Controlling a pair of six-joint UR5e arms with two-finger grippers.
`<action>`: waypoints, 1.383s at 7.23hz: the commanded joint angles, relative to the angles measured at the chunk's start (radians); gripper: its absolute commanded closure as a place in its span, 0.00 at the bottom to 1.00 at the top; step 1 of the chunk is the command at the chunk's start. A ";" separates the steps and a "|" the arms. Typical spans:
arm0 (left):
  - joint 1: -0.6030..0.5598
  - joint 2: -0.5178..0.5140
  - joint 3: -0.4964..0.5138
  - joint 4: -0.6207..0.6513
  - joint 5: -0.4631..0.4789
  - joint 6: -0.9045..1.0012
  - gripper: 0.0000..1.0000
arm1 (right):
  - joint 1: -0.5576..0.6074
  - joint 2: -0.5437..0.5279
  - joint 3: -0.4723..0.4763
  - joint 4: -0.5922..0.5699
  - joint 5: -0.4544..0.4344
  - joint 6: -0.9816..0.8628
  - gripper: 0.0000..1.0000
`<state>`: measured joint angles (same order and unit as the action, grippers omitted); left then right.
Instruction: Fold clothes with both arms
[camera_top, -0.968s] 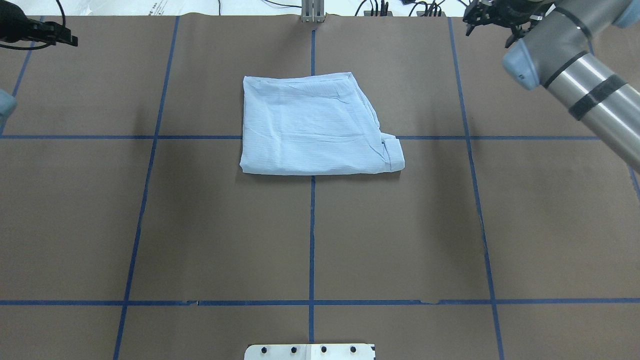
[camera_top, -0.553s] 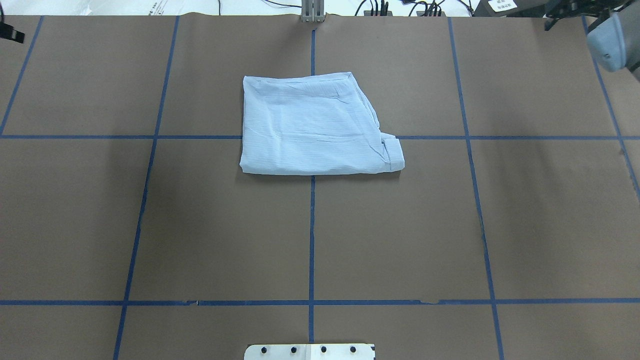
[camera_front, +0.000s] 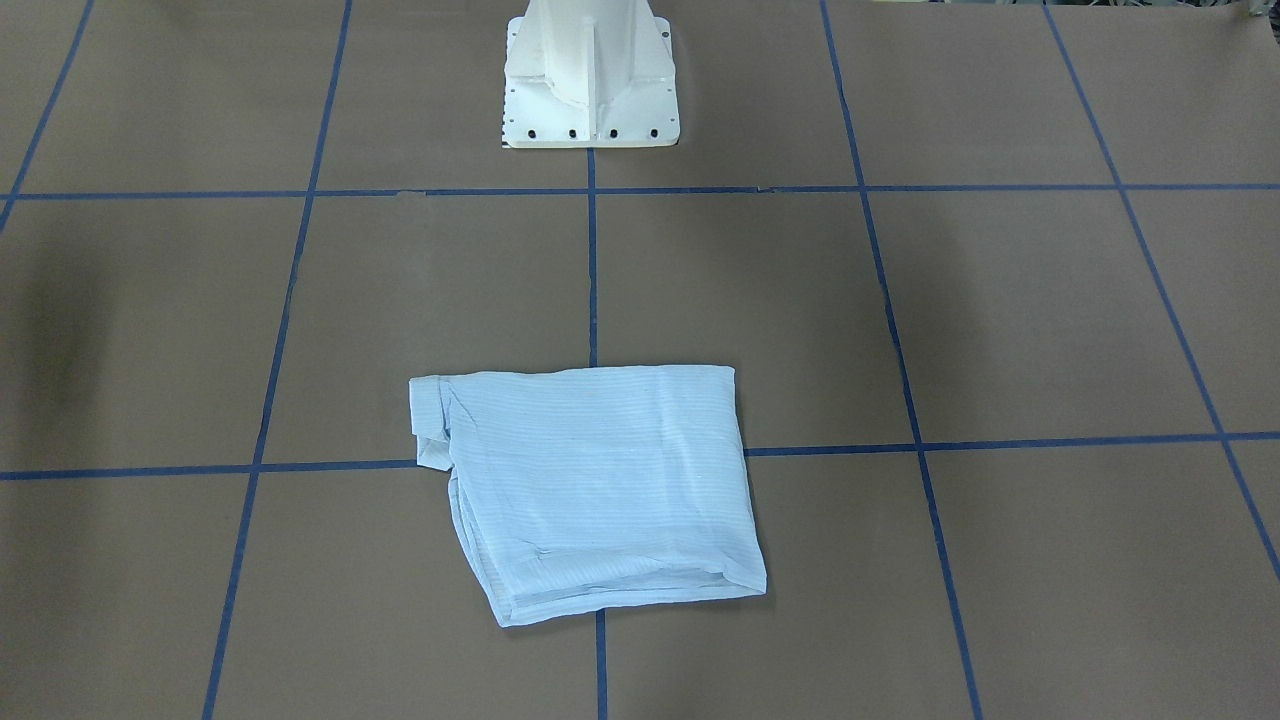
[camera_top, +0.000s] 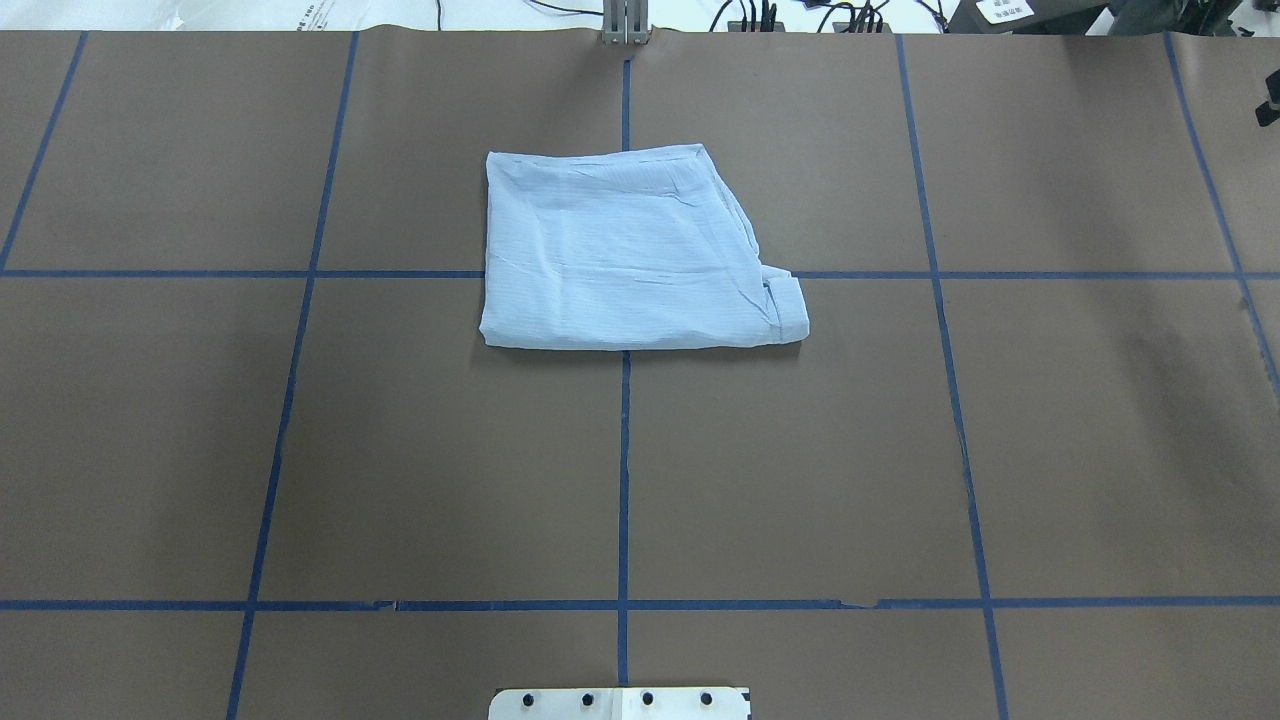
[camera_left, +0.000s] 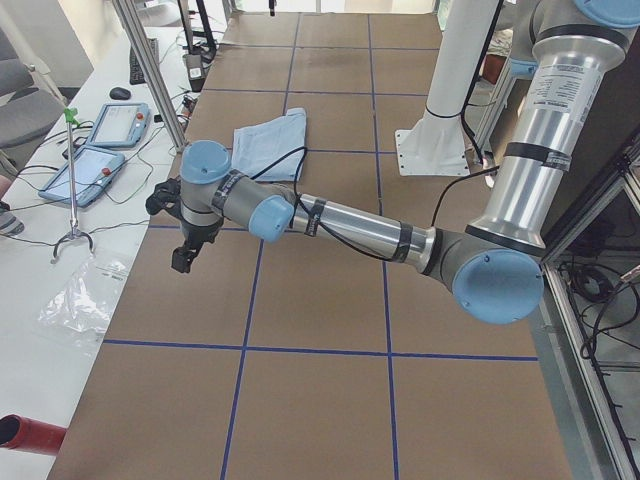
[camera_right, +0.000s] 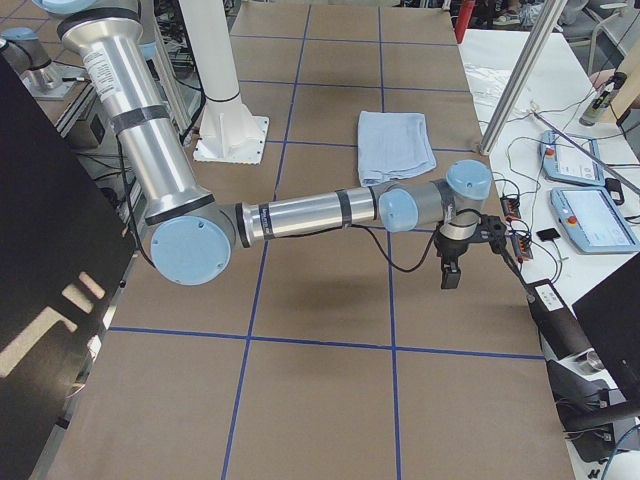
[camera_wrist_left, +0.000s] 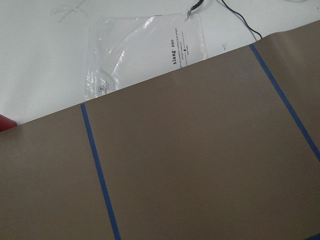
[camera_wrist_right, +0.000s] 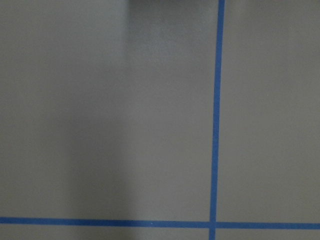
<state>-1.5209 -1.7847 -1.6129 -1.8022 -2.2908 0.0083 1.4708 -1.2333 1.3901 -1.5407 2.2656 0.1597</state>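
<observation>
The pale-blue shirt (camera_top: 630, 255) lies folded into a compact, roughly square bundle on the brown table, far of the centre; it also shows in the front view (camera_front: 590, 490). Nothing touches it. My left gripper (camera_left: 184, 260) shows only in the exterior left view, hanging over the table well to the left of the shirt; it is open. My right gripper (camera_right: 449, 276) hangs near the table's far right side, well clear of the shirt (camera_right: 395, 145); it is open. The right wrist view shows only bare paper and blue tape.
The white pedestal base (camera_front: 590, 80) stands at the near middle edge. A clear plastic bag (camera_wrist_left: 145, 50) lies on the white surface beyond the paper's edge. Teach pendants (camera_right: 590, 215) and cables lie on the side benches. Blue tape lines (camera_top: 624, 480) grid the table.
Both arms have swung outward and left the overhead view, the left past the left edge, the right past the right edge. The shirt has not moved.
</observation>
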 joint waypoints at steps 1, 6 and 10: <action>0.004 0.140 -0.042 -0.032 0.025 0.018 0.00 | 0.032 -0.084 0.048 -0.065 0.028 -0.144 0.00; 0.005 0.235 -0.021 -0.101 -0.006 0.009 0.00 | 0.029 -0.265 0.245 -0.059 0.051 -0.137 0.00; -0.007 0.238 -0.047 -0.103 -0.027 -0.001 0.00 | 0.002 -0.276 0.239 -0.068 0.037 -0.143 0.00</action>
<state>-1.5229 -1.5474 -1.6443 -1.9120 -2.3044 0.0098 1.4864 -1.5089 1.6281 -1.6075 2.3026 0.0219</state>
